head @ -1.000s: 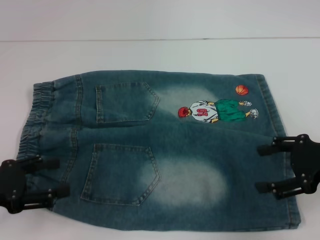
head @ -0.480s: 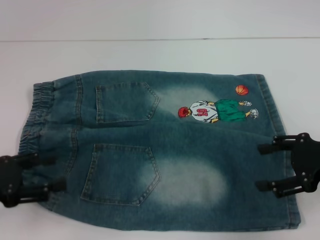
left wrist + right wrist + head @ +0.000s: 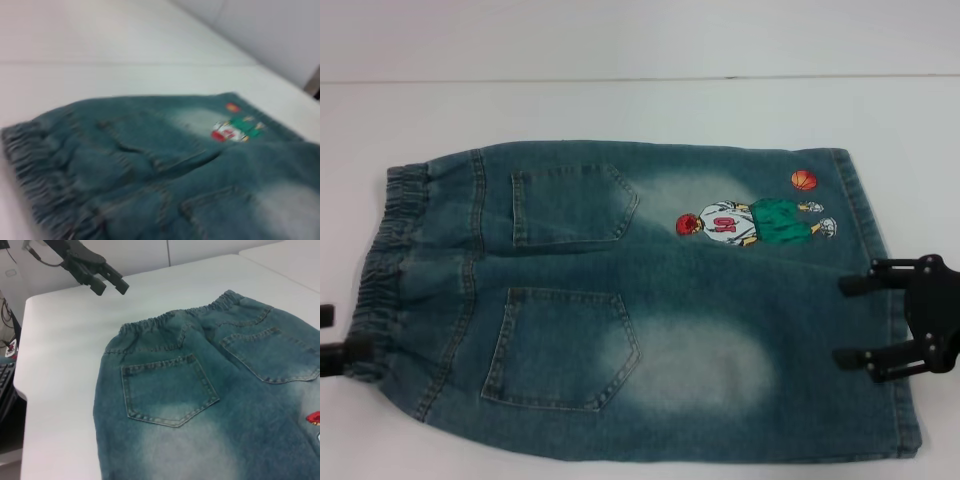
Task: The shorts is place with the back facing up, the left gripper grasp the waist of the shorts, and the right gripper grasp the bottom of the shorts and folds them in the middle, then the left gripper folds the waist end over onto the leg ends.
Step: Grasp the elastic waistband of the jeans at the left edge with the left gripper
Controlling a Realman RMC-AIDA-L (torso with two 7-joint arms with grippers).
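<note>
Right end effector [image 3: 852, 320] hovers spread over the leg ends [image 3: 885, 330]; left end effector [image 3: 107, 286], fingers parted, hangs off the waist [image 3: 382, 260].

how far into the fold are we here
Done: the shorts lie flat, back pockets up. In hand: the right gripper, open, sits over the leg ends. The left gripper, open, is off the waist, above the table. Left: both grasps and both folds.
</note>
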